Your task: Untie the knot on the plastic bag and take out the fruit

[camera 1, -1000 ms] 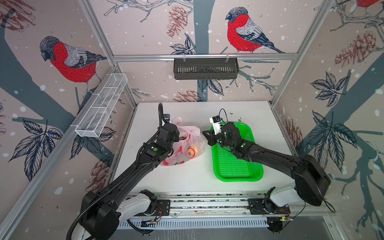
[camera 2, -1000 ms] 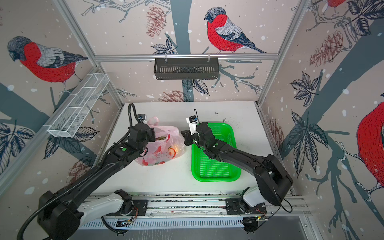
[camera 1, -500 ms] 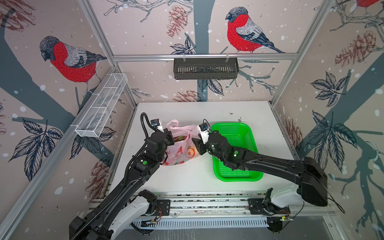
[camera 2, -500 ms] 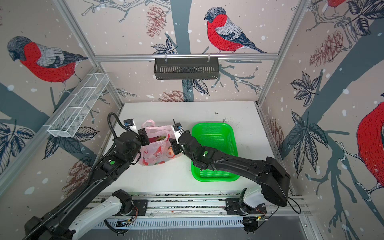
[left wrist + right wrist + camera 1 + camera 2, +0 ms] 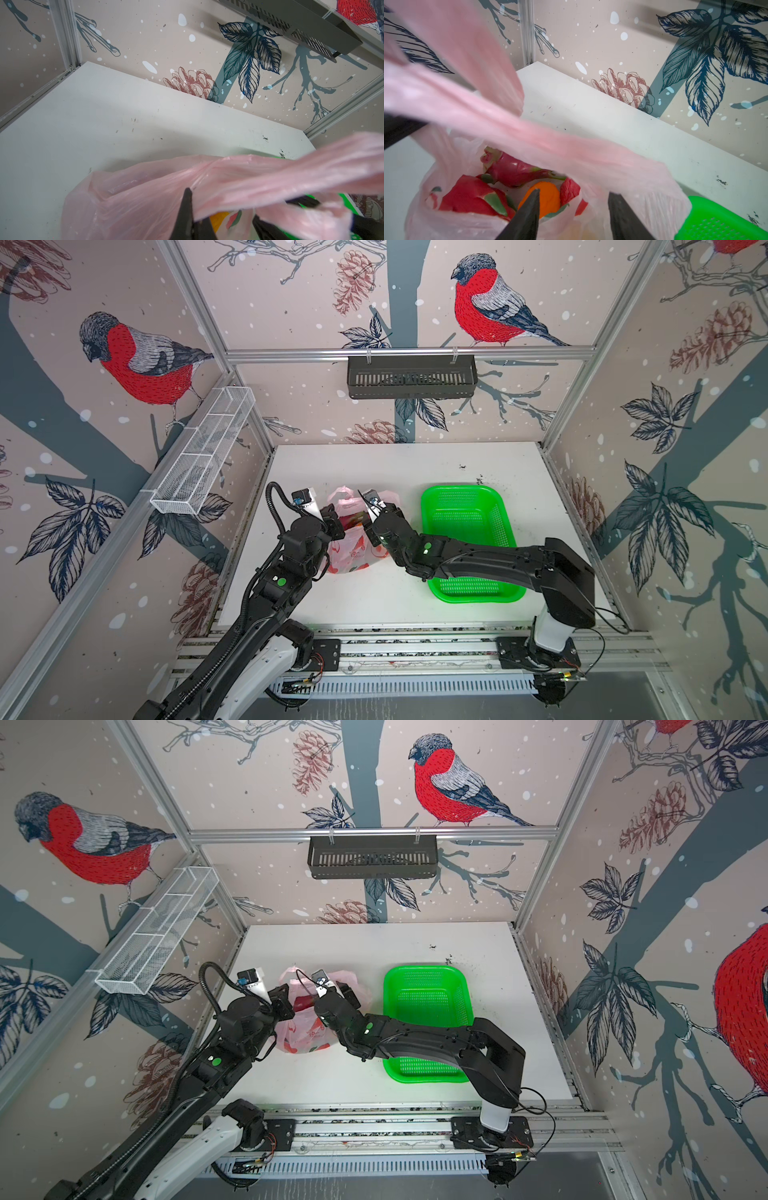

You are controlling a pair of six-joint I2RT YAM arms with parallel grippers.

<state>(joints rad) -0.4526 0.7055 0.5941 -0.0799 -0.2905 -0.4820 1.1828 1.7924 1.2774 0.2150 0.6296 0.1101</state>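
Left pincer clamps the plastic bag, its print illegible.

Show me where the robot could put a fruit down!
The tray is bare inside. The table is bare behind the bag and tray, and along the front edge. Around the bag it is crowded: the left arm and right arm meet there.

Both arms reach in to the middle. The left gripper pinches the bag; the right gripper has its jaws apart.
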